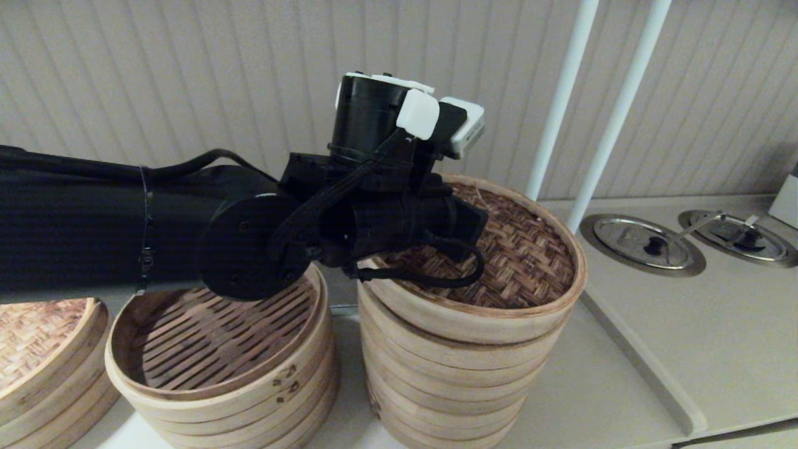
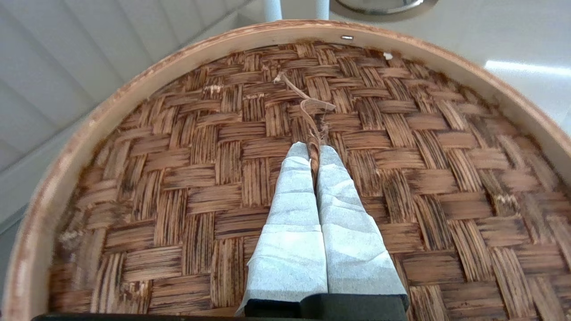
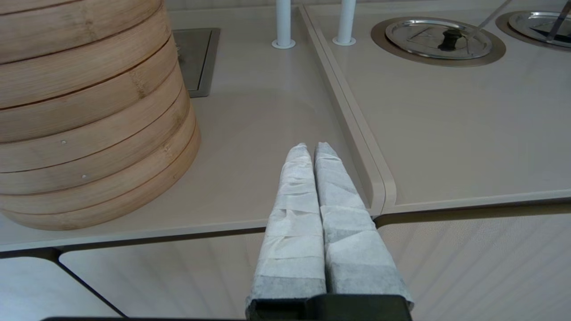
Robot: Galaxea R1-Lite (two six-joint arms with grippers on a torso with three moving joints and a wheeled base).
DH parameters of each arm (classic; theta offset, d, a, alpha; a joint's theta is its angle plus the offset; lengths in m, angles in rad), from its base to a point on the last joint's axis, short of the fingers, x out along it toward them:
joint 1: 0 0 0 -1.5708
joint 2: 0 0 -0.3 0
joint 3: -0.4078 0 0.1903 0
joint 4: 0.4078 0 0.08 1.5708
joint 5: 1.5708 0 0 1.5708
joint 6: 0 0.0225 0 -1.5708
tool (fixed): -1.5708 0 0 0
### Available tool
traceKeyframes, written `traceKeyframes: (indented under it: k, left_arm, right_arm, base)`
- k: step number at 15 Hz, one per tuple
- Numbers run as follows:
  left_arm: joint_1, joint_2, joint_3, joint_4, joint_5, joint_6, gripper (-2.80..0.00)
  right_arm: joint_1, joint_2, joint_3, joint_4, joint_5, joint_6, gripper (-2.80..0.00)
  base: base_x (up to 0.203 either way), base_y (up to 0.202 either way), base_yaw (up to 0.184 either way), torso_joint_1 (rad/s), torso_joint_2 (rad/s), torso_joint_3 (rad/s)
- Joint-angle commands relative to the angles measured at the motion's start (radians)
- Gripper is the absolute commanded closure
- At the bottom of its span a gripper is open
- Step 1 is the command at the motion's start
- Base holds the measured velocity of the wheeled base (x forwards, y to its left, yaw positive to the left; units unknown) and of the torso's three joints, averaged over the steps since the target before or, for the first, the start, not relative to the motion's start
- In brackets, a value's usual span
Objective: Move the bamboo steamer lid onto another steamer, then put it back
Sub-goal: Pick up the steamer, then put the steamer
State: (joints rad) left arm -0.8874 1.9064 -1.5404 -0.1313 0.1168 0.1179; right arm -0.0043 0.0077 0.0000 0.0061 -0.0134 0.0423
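Note:
The bamboo steamer lid (image 1: 523, 249), dark herringbone weave in a pale hoop, sits slightly tilted on top of the tallest stack of pale rings, the other steamer (image 1: 449, 374). The lid covers that steamer's inside. My left arm reaches over it from the left. In the left wrist view my left gripper (image 2: 313, 149) is shut on the lid's (image 2: 200, 178) twisted bamboo handle (image 2: 312, 111) at the centre. My right gripper (image 3: 311, 147) is shut on nothing, low by the counter's front edge, beside the tall stack (image 3: 89, 111).
A shorter open steamer (image 1: 218, 349) with a slatted floor stands left of the tall stack. A paler lid (image 1: 37, 337) lies on a stack at the far left. Two white poles (image 1: 561, 100) rise behind. Round metal covers (image 1: 642, 242) are set into the counter at right.

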Motion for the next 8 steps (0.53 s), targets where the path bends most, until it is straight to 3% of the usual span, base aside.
traceKeyframes:
  k: [1, 8]
  left_arm:
    - [-0.001, -0.013, -0.006, -0.005, 0.004, -0.001, 0.00]
    - [0.001, -0.025, -0.013, -0.005, 0.007, -0.007, 0.00]
  right_arm:
    - [0.001, 0.002, 0.003, 0.000, 0.001, 0.001, 0.00]
    - [0.001, 0.002, 0.003, 0.000, 0.000, 0.001, 0.00]
  base:
    - [0.000, 0.000, 0.000, 0.000, 0.00, 0.000]
    - [0.000, 0.000, 0.000, 0.000, 0.00, 0.000]
